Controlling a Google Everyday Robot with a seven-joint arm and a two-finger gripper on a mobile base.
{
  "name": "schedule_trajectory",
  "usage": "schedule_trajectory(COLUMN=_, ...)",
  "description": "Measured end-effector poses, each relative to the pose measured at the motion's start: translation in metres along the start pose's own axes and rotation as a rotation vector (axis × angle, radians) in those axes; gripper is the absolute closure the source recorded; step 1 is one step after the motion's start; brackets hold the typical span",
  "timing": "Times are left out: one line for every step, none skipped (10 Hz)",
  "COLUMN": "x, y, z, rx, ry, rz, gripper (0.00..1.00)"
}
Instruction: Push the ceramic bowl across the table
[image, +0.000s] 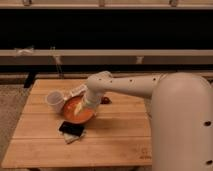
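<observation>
Your claw (81, 111) sits down inside the ceramic bowl (78, 110); you cannot tell how far it is open. The bowl rests left of centre on the counter (115, 137), touching the white cup (54, 101), with a dark flat object (72, 129) just in front.

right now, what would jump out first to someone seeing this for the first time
The big white robot arm sweeping in from the right, its gripper down at the orange-red ceramic bowl on the left half of the table. The bowl's glossy colour stands out against the pale wood. Close round it sit a white cup to its left and a flat black object just in front.
</observation>
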Motion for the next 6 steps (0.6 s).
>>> schedule_trajectory(x=0.000, y=0.003, z=-0.001, rx=-0.007, ry=-0.004, rz=-0.009, gripper=0.30)
schedule_trajectory(x=0.001, y=0.007, z=-0.005, rx=-0.020, ry=-0.013, rz=-0.030, gripper=0.30)
schedule_trajectory(x=0.002, y=0.008, z=-0.012, rx=-0.030, ry=-0.029, rz=-0.049, gripper=0.30)
schedule_trajectory(x=0.002, y=0.006, z=-0.017, rx=-0.033, ry=-0.044, rz=-0.051, gripper=0.30)
schedule_trajectory(x=0.001, y=-0.002, z=-0.024, rx=-0.029, ry=-0.068, rz=-0.048, gripper=0.30)
schedule_trajectory(x=0.001, y=-0.012, z=-0.031, rx=-0.020, ry=-0.094, rz=-0.045, gripper=0.30)
